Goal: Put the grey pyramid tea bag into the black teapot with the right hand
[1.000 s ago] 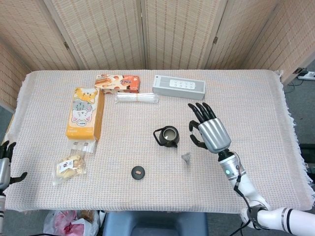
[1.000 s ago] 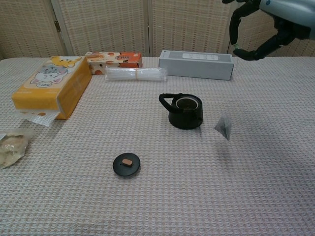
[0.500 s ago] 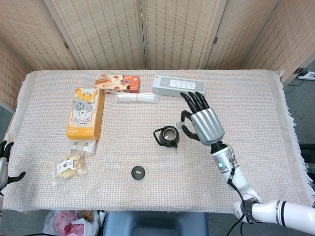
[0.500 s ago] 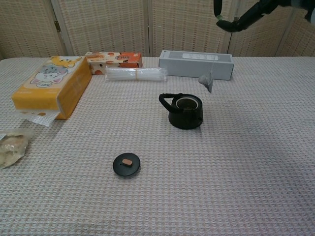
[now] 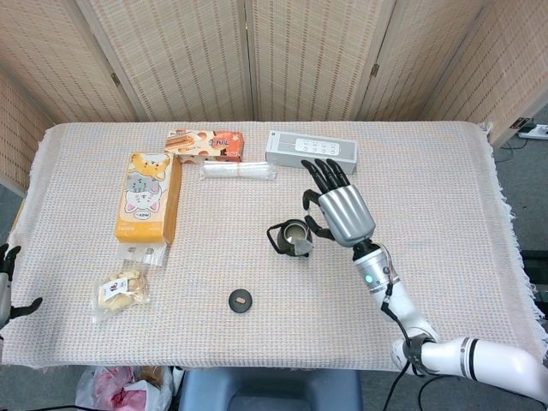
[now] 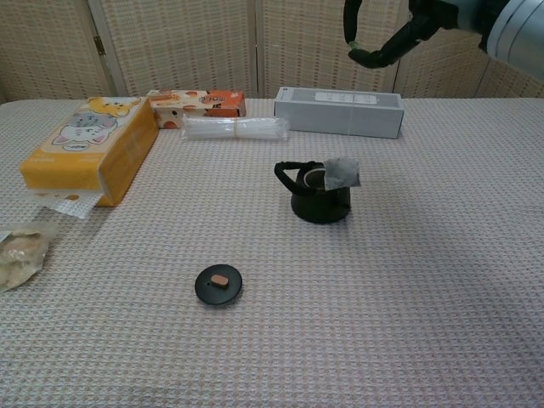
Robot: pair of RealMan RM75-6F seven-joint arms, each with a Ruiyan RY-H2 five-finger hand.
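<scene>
**Tea bag arrives at the teapot's mouth**

Over the last second the right hand (image 5: 336,210), a silver palm with black fingers, has travelled from the centre-right of the head view toward the middle, carrying the grey pyramid tea bag (image 6: 342,173) off the cloth. In the chest view the bag now hangs on its thread at the rim of the small black teapot (image 6: 316,194), overlapping the right side of the opening; whether it has dropped inside I cannot tell. The thread runs up to the fingers (image 6: 374,56) in the upper right of that view, where thumb and a finger pinch together while the rest curl loosely. Judged from this, the carry is nearly done and lowering and release remain.

The left hand (image 5: 7,287), at the far lower left of the head view, holds nothing, fingers spread.

Counted, largest first: one woven tablecloth (image 5: 445,188); one yellow cat-printed tissue box (image 5: 147,197); one grey flat box (image 5: 311,151); one orange snack carton (image 5: 205,145); one clear plastic sleeve (image 5: 238,170); one crinkled snack packet (image 5: 121,289); one teapot; one round black teapot lid (image 5: 241,300); one tea bag.
</scene>
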